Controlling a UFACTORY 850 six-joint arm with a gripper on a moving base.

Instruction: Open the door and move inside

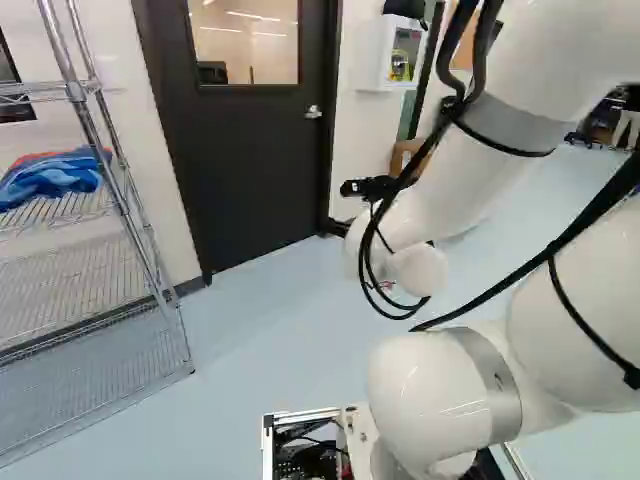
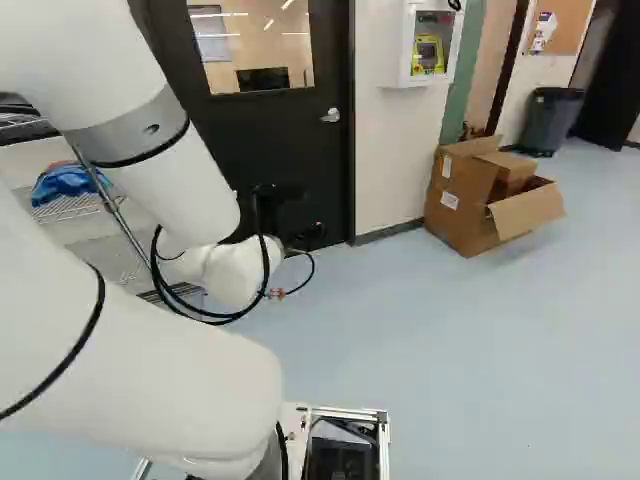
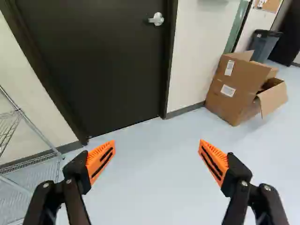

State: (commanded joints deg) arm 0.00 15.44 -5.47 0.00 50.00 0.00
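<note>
The gripper shows in part in the right base view, a dark shape beyond the arm's white wrist, in front of the door's lower part. In the wrist view the gripper stands wide open, nothing between its orange pads. Ahead of it is the dark door, closed in its frame, with a silver lever handle near the door's edge on the cardboard box's side. The same door has a window in its upper half in the left base view, and the handle sits below the window's level.
A wire shelf rack with blue cloth stands left of the door. To the door's right, a wall cabinet hangs above the floor, an opened cardboard box lies against the wall, and a grey bin stands farther back.
</note>
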